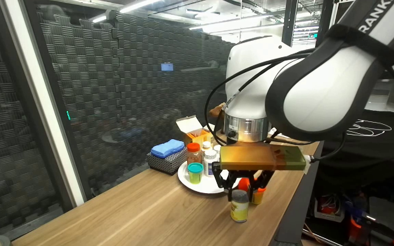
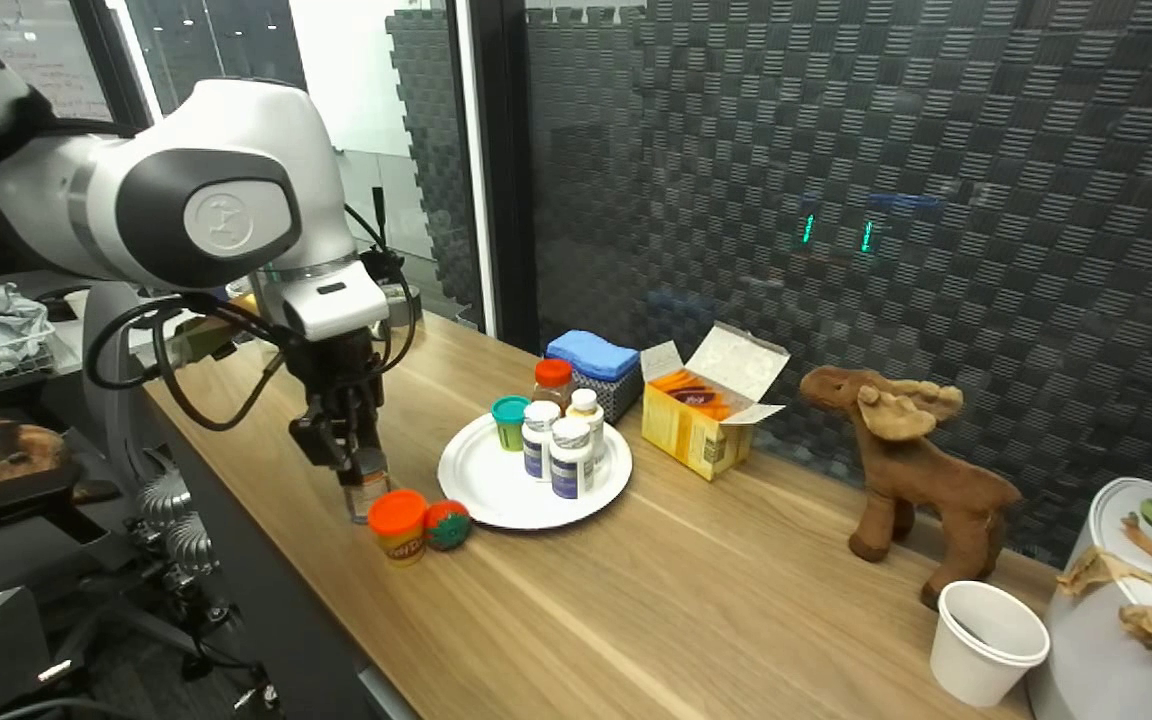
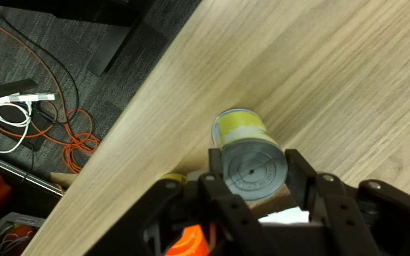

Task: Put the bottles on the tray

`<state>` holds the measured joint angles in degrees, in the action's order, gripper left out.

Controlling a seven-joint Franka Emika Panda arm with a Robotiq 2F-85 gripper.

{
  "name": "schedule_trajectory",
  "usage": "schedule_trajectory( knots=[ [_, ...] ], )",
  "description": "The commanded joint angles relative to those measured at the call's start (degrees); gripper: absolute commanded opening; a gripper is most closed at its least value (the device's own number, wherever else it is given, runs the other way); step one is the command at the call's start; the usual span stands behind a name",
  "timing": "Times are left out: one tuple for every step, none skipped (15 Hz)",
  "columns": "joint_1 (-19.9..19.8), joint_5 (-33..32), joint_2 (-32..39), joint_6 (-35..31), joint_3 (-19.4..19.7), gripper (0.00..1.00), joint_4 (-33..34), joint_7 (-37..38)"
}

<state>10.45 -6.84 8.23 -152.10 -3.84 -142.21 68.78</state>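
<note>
A jar with a grey cap and yellow label [image 1: 239, 211] stands upright on the table. My gripper [image 3: 254, 167] is closing on its cap, one finger against either side in the wrist view. Close by are an orange-capped tub [image 2: 399, 528] and a small red-and-green ball [image 2: 449, 526]. The white round tray [image 2: 496, 503] lies beyond them. On it are a teal-capped tub [image 1: 195, 174], a red-capped jar [image 1: 194, 153] and several white-capped bottles, one white bottle [image 2: 572, 460] near its front. My gripper partly hides the tray's right side in an exterior view [image 1: 240, 197].
Behind the tray sit a yellow box [image 2: 691, 435] with raised flaps and a blue cloth [image 2: 592, 353] on a dark mesh box. Farther along are a plush moose [image 2: 926, 480], paper cups [image 2: 986, 645] and a tall white container [image 2: 1116, 630]. The table edge runs near the grey-capped jar.
</note>
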Motion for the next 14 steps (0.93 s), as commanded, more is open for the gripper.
schedule_trajectory(
  knots=[
    [0.73,-2.68,0.23,-0.53,0.88,0.26,0.72,2.74],
    [0.69,-2.51,-0.03,-0.42,0.68,0.25,0.69,2.67],
    [0.83,-2.60,-0.36,0.01,0.53,0.26,0.85,2.88],
    [0.96,-2.38,-0.61,0.65,0.30,0.26,1.07,2.73],
    [1.35,-2.97,-1.13,1.58,0.23,0.26,1.50,3.27],
    [1.63,-3.23,-1.48,2.09,0.06,0.25,1.93,3.30],
    [2.04,-4.04,-1.86,2.87,-0.02,0.24,2.62,3.67],
    [2.42,-4.94,-2.04,3.39,-0.07,0.25,3.26,4.21],
    [2.79,-6.40,-2.09,4.12,-0.08,0.25,4.21,4.99],
    [3.10,-8.28,-1.86,4.80,0.02,0.25,5.26,6.19],
    [3.31,-10.26,-1.37,5.48,0.18,0.25,6.50,7.67],
    [3.37,-11.85,-0.93,6.02,0.22,0.25,7.53,8.82],
    [3.35,-13.81,-0.25,6.47,0.43,0.25,8.65,10.38],
    [3.22,-15.34,0.41,6.86,0.53,0.25,9.66,11.52]
  ],
)
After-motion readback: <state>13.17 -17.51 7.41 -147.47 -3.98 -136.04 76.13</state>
